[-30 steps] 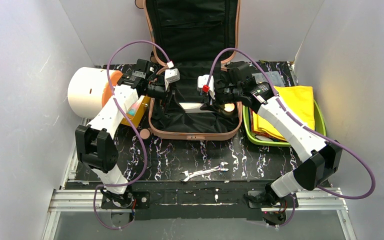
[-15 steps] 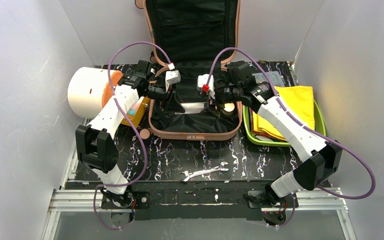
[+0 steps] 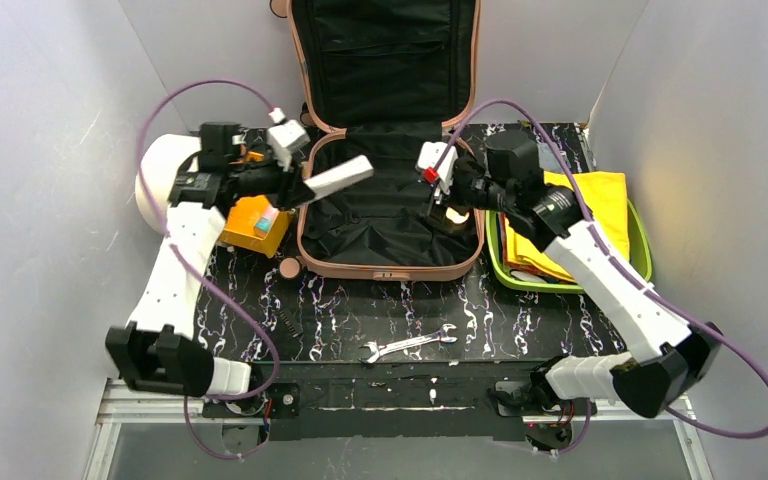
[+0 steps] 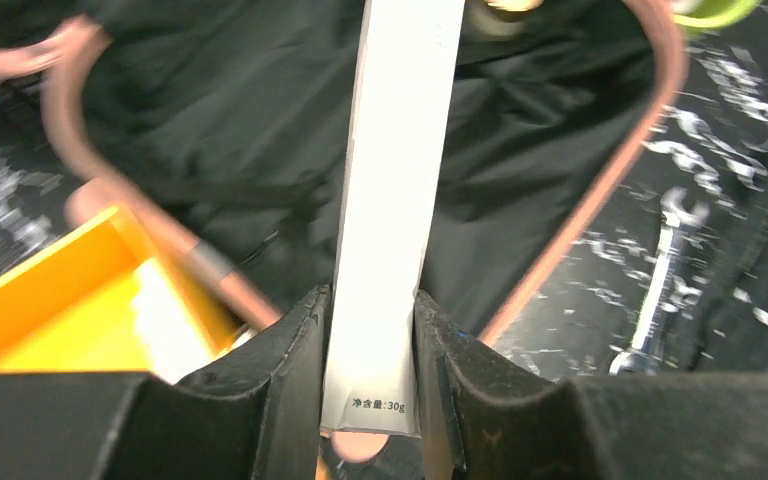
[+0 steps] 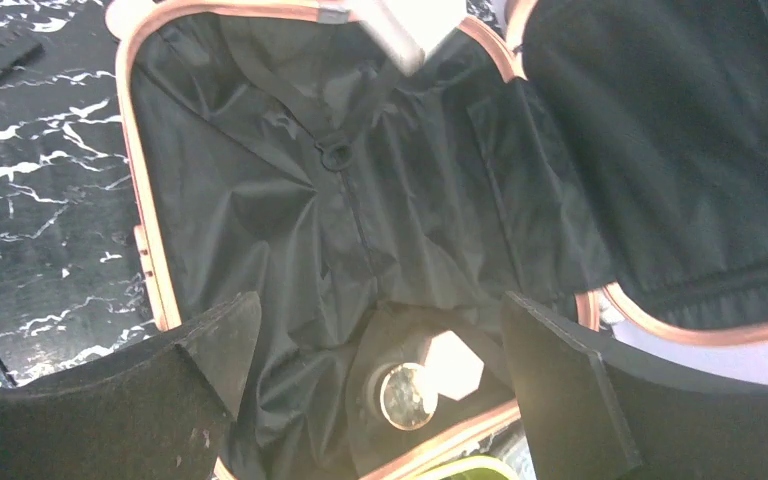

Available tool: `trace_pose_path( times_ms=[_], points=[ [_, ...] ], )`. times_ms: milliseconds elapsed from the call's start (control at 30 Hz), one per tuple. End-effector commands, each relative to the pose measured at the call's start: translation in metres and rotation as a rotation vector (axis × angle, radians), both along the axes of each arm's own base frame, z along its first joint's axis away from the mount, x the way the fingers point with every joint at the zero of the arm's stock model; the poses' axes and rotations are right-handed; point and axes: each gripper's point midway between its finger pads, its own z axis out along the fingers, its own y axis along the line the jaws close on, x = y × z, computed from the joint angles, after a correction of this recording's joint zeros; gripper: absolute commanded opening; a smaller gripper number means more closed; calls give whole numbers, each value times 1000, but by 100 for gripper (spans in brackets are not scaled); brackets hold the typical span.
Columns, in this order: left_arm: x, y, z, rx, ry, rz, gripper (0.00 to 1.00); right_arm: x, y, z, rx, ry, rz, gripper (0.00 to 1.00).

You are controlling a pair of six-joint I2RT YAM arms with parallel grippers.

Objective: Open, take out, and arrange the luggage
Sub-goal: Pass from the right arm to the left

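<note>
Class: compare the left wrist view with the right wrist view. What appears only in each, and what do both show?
Left wrist only: the left tool gripping a long white box, a yellow box, a wrench. Right wrist only: the open right tool, a gold-lidded round jar. Both: the pink luggage, black-lined, and that white box.

Reads "净含量:30g" in small dark print near the lower end of the white tube, low down between the fingers of the left gripper. Coloured label on the orange box, too small to read.
</note>
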Motion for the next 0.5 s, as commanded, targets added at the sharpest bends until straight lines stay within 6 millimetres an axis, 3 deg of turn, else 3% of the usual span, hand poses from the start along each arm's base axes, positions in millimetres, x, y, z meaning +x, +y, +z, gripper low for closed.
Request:
trace_pose_path(
  times_ms=[0,267,467],
  points=[
    [9,68,12,89,-75,333,28,9,-15,2,31,-76,-92,98],
    [19,145,-9,269,-86,681,28,17,-27,-45,23,-32,-139,98],
    [29,175,-20,370,-70,807,27,19,-34,-69,36,-9,-156,98]
  ],
)
